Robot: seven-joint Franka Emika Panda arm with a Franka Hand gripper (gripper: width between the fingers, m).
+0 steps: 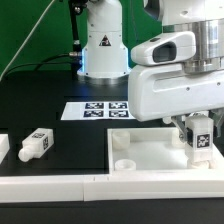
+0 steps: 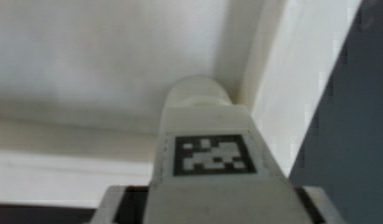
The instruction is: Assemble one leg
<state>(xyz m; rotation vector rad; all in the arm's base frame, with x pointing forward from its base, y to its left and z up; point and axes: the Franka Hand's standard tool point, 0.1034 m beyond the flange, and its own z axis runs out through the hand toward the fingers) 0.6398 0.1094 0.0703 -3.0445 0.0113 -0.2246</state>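
1. Clamping a stubby white plastic leg [image 1: 200,140] between them, the jaws stand narrow, pressed against its flat sides, on the exterior view's right.
2. The leg hangs upright, and its black-and-white square tag faces the exterior camera.
3. In the wrist view the leg [image 2: 209,140] narrows to a rounded tip that points down at the smooth, glossy white top [image 2: 81,60], close beside its raised rim.
4. The tip seems to be just above the top, but I cannot tell whether they touch.
5. The top [image 1: 150,150] is a flat, square, tray-like piece with low walls, lying on the matte black surface [image 1: 50,112].
6. A second leg [image 1: 35,145] lies on its side on the exterior view's left, well apart from the top.
7. The thin marker board [image 1: 100,109] lies flat behind the top.
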